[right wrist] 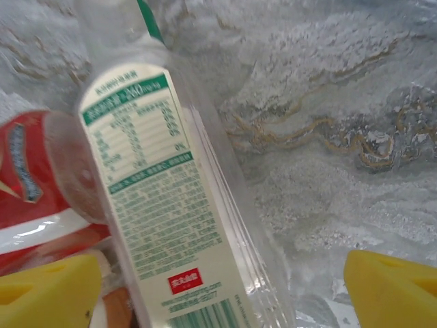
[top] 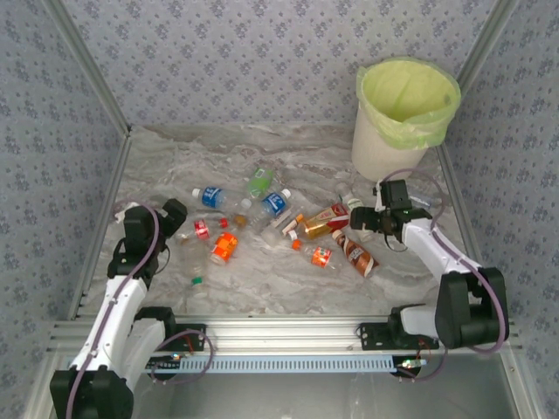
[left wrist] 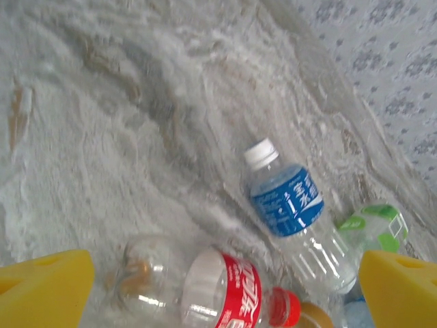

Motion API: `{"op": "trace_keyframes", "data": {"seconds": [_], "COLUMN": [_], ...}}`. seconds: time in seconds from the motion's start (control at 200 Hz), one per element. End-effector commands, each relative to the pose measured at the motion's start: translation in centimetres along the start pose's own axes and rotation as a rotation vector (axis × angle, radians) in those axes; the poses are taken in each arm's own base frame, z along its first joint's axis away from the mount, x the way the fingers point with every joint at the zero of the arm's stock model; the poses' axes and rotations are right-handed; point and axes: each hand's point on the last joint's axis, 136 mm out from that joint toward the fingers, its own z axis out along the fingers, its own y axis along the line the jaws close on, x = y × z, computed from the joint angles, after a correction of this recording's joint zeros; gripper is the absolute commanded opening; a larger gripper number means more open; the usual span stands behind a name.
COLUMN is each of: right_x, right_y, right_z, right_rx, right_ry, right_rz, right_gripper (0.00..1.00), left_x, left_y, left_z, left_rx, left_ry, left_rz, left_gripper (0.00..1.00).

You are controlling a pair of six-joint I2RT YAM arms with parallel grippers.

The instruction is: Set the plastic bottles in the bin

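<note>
**Both grippers open, bottles on table**

Top view: bottles (top: 223,249) lie scattered mid-frame on the table (top: 262,288). The bin (top: 384,148) stands upper right, well apart from most of them.

Right gripper (top: 365,218) sits low at the right end of the cluster, fingers spread wide. In its wrist view a white-label bottle (right wrist: 171,225) lies between the pads (right wrist: 48,290), nearer the frame-left one.

Left gripper (top: 173,214) is at the left end, also released. In its wrist view a red-label bottle (left wrist: 218,287) lies at bottom centre, with a blue-label bottle (left wrist: 287,201) above it.
</note>
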Motion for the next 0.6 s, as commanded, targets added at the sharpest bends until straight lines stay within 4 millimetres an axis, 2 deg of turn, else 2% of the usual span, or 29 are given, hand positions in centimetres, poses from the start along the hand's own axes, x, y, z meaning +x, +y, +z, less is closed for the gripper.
{"op": "trace_keyframes", "data": {"seconds": [0.0, 0.13, 0.42, 0.595], "right_x": [0.4, 0.3, -0.4, -0.7], "right_y": [-0.3, -0.1, 0.2, -0.3], "right_z": [0.4, 1.3, 3.6, 5.1], "right_rx": [0.04, 0.039, 0.047, 0.097], "right_ry": [0.07, 0.089, 0.14, 0.192], "right_rz": [-0.004, -0.037, -0.103, -0.119], "right_gripper": [0.85, 0.8, 0.82, 0.84], "left_x": [1.7, 1.7, 1.6, 2.3], "left_y": [0.1, -0.3, -0.9, -0.9], "left_z": [-0.2, 0.0, 0.6, 1.0], "left_rx": [0.002, 0.004, -0.01, -0.013], "left_ry": [0.088, 0.109, 0.148, 0.188], "left_rz": [-0.032, -0.01, 0.029, 0.033], "left_gripper": [1.0, 1.0, 1.0, 0.99]}}
